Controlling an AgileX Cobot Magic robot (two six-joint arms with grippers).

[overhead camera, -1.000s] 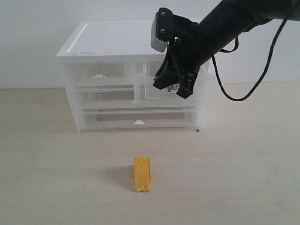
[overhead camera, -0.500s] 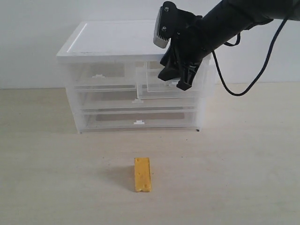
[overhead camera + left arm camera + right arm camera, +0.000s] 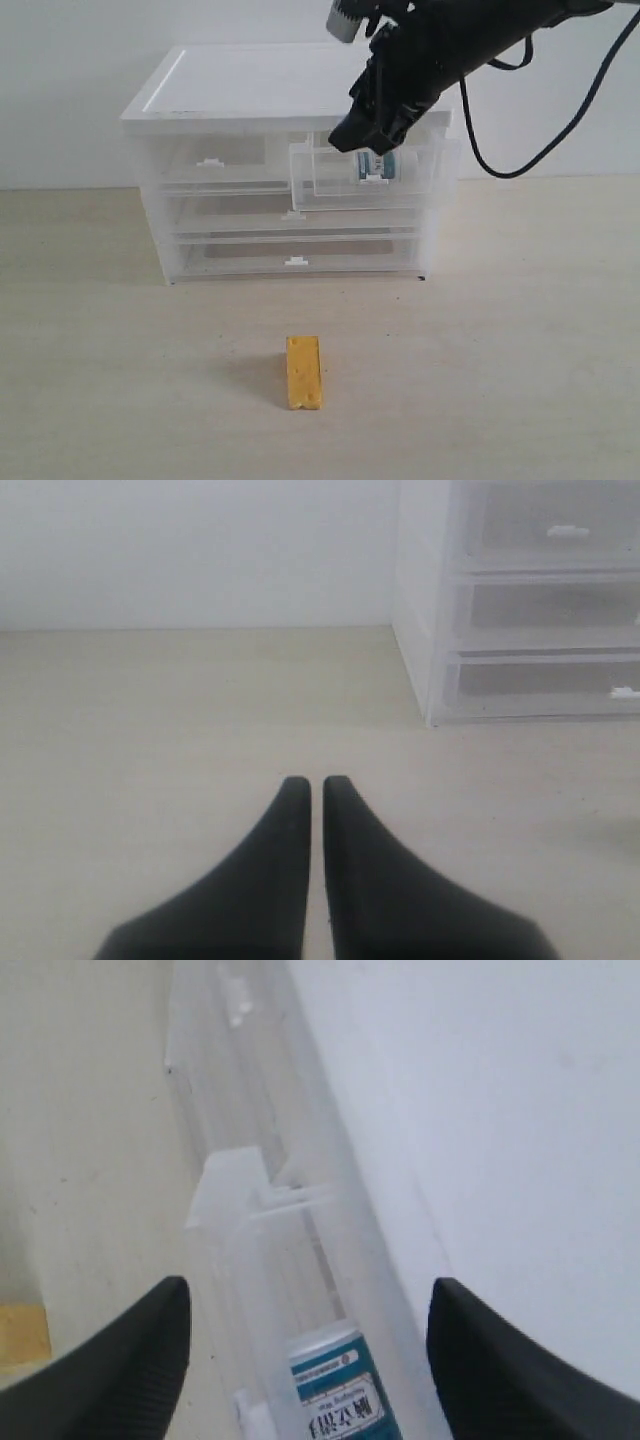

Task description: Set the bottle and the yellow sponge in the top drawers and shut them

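The bottle [image 3: 376, 164], white with a teal label, lies inside the right top drawer [image 3: 330, 190], which is pulled out from the cabinet. My right gripper [image 3: 362, 136] hangs just above it, open, with nothing between its fingers; in the right wrist view the bottle [image 3: 340, 1390] lies below the spread gripper [image 3: 308, 1285]. The left top drawer [image 3: 215, 165] is pushed in. On the table in front lies the yellow sponge [image 3: 304, 372]. My left gripper [image 3: 310, 780] is shut and empty, low over the table beside the cabinet, and it does not show in the exterior view.
The white-topped cabinet [image 3: 250, 90] stands at the back against a pale wall, with two full-width drawers [image 3: 295, 250] below, both pushed in. The right arm's black cable [image 3: 560, 120] hangs to the cabinet's right. A sliver of the sponge [image 3: 20, 1335] shows in the right wrist view.
My right gripper has opened and lifted up and slightly back. The sponge and the left gripper have not moved.
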